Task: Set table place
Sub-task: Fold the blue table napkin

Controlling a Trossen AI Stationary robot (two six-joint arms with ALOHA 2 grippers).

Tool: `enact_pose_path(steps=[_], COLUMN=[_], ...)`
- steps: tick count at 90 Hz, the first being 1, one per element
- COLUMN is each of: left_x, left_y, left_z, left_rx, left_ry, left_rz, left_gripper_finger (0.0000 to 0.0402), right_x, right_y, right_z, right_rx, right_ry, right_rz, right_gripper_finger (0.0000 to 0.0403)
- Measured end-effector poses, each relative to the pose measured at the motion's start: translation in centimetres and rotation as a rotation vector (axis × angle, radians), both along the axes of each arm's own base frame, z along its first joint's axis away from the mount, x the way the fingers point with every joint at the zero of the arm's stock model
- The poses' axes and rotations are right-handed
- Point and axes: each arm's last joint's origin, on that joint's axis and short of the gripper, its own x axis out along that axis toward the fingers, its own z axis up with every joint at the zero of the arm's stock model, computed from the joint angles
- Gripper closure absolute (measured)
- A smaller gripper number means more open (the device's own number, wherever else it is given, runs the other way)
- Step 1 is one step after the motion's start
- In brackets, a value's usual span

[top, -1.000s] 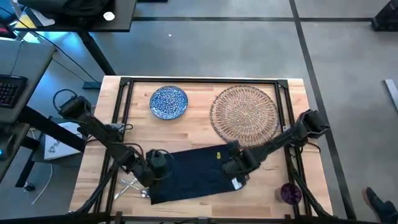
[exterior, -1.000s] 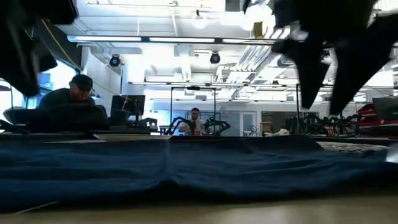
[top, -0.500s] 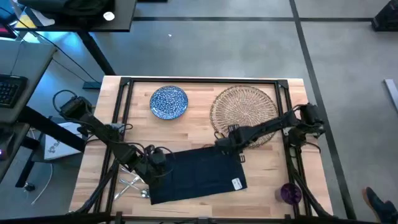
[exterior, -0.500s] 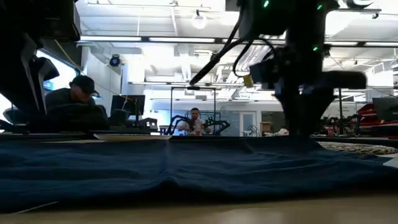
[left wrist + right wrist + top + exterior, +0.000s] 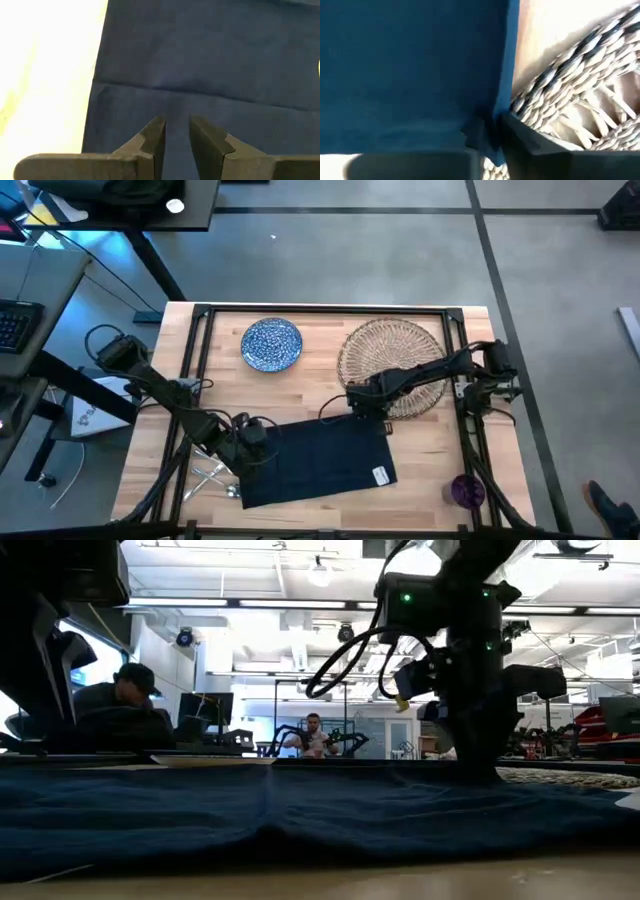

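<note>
High view: navy napkin (image 5: 318,461) flat on desk (image 5: 310,385); left end effector (image 5: 262,452) at its left edge, right end effector (image 5: 362,412) at far corner beside wicker placemat (image 5: 393,363).
Left wrist: fingers (image 5: 152,140) nearly together, over cloth.
Right wrist: fingers (image 5: 520,135) pinching napkin edge.

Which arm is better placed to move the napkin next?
Right. The right gripper sits at the napkin's far corner by the placemat, its fingers pinching the cloth edge. The left gripper only hovers over the napkin's other end, slightly parted.
</note>
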Motion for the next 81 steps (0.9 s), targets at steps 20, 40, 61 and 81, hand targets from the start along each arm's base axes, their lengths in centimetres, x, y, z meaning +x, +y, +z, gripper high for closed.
enact_pose_path(steps=[20, 40, 61, 81], left_x=[0.0, 0.0, -0.4, -0.4], left_y=[0.0, 0.1, 0.3, 0.6], left_z=[0.0, 0.0, -0.2, -0.1], left_rx=[0.003, 0.015, 0.034, 0.083], left_ry=[-0.002, -0.004, 0.037, 0.019], left_rz=[0.001, 0.004, 0.023, 0.043], left_gripper_finger=[0.0337, 0.0337, 0.0337, 0.0337], right_x=[1.3, 2.5, 2.8, 3.5], right_y=[0.1, -0.7, -0.5, -1.0], right_z=[2.6, 6.4, 10.1, 12.3], right_rx=[0.001, -0.064, 0.006, -0.017], right_ry=[0.002, -0.001, 0.021, -0.053], right_rz=[0.04, 0.072, 0.088, 0.074], right_gripper_finger=[0.0402, 0.0403, 0.0403, 0.0403])
